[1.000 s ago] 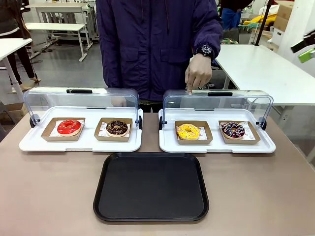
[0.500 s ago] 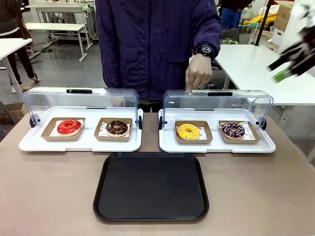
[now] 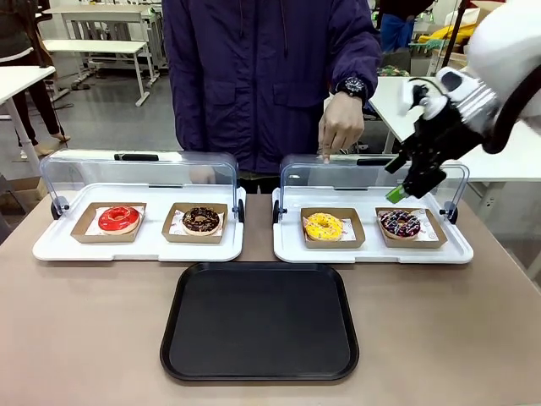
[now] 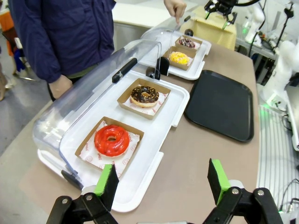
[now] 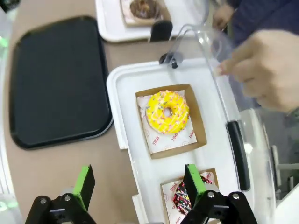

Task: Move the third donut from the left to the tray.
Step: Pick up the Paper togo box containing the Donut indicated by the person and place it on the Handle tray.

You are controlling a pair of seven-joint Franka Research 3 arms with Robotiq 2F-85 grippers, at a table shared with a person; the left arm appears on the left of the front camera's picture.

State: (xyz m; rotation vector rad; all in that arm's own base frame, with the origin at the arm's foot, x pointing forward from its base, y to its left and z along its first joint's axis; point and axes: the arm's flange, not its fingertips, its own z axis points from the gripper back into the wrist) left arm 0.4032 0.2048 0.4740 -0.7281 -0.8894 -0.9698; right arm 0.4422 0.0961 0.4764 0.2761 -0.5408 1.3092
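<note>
Since the earlier frame my right arm had swung in from the right side. Its right pincer point(image 3: 401, 182) now hung above and beyond the far right corner of the black tray point(image 3: 259, 321), over the right-hand white tray point(image 3: 372, 255). Nothing else had shifted. The right pincer's jaws stood wide apart with nothing between them. The left pincer point(image 4: 162, 179) was likewise spread and empty, high over the table well off the black tray's left side.

Step in hand, as I judged it: the approach, before any grasp. The yellow donut point(image 3: 324, 226) sat untouched in its cardboard holder point(image 3: 355, 230), just past the black tray's far edge, toward its right end. The next move would call for shifting the right pincer back toward the black tray's middle line and lowering it under the raised clear lid point(image 3: 372, 173). It would then close on the holder or the donut without fouling the lid or the person's hand point(image 3: 341, 128), whose fingers touched the lid's top edge.

Containers: the right-hand white tray held the yellow donut and, farther out from the black tray, a dark sprinkled donut point(image 3: 400, 223). The left-hand white tray point(image 3: 135, 249), beyond the black tray's far left corner, held a red donut point(image 3: 118, 219) and a chocolate donut point(image 3: 201, 220), each in its own holder. The black tray was bare.
</note>
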